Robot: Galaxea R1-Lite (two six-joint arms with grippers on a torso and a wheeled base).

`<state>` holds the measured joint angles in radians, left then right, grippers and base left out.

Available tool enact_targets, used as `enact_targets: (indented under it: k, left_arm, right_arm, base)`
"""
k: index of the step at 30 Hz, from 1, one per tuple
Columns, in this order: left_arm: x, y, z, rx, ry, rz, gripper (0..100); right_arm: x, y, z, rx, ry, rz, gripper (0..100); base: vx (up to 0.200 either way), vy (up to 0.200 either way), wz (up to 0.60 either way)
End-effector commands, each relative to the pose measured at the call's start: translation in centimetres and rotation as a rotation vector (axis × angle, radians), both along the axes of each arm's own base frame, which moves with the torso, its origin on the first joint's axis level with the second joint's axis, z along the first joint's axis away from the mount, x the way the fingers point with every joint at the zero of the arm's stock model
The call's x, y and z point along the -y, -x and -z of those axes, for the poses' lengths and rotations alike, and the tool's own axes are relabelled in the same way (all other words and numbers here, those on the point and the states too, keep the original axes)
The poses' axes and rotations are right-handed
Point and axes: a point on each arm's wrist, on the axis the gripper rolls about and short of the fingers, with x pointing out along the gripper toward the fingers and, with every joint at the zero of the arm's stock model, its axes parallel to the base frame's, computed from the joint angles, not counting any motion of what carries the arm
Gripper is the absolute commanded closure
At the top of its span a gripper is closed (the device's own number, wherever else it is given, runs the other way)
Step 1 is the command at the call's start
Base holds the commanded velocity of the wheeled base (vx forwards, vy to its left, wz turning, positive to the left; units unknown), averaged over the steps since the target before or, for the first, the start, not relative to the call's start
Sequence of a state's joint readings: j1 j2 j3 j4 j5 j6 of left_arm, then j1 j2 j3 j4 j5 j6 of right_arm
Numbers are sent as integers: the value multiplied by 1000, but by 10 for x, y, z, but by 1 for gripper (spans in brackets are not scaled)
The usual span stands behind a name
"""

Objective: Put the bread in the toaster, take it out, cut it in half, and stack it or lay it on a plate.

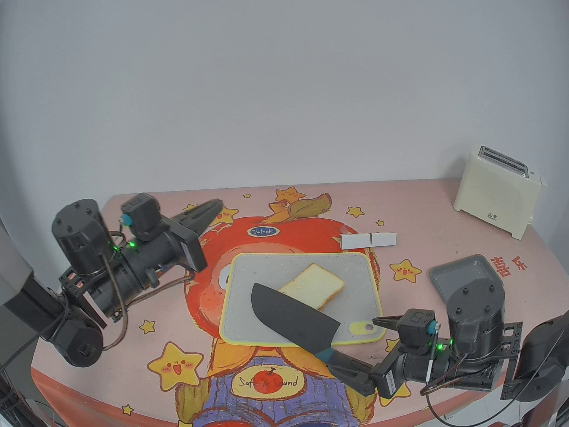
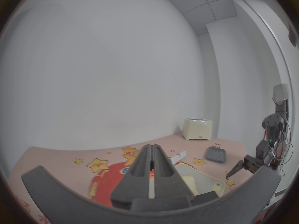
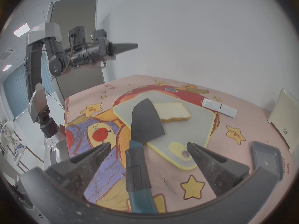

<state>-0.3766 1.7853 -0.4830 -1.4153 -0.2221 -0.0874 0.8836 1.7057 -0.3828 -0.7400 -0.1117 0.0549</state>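
Pink cartoon-print bench (image 1: 427, 220). Grey yellow-rimmed cutting board (image 1: 261, 268) at centre. Cream toaster (image 1: 496, 192) at far right corner, grey tray (image 1: 456, 268) nearer. Dark-bladed teal-handled knife (image 1: 293, 318) lies on board, just beside white bread slice (image 1: 312, 284). Right gripper (image 3: 149, 144) fingers spread wide, flanking knife handle. Left gripper (image 1: 216, 206) raised at left, fingers pressed together, empty.
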Motion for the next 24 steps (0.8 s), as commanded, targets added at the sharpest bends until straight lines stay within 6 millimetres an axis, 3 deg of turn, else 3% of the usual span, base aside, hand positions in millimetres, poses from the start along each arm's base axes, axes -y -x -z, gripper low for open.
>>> enact_targets:
  k: [1, 11, 16, 17, 24]
  left_arm:
    - [-15, 9, -15, 51, 15, -35, 100]
    - [-19, 37, 8, 20, 9, 25, 100]
    - [-20, 37, 2, 47, 20, 12, 100]
    - [-20, 37, 0, 52, 25, 13, 100]
    - [-19, 36, 1, 41, 37, 18, 100]
  right_arm:
    - [-1, 0, 11, -29, 41, -4, 0]
    - [-1, 2, 22, -39, 93, -21, 0]
    - [-4, 7, 23, -37, 98, -39, 0]
    - [-3, 8, 23, -37, 104, -36, 100]
    - [-3, 8, 24, -33, 110, -30, 100]
  base:
    - [0, 0, 0]
    - [0, 0, 0]
    - [0, 0, 0]
    - [0, 0, 0]
    - [0, 0, 0]
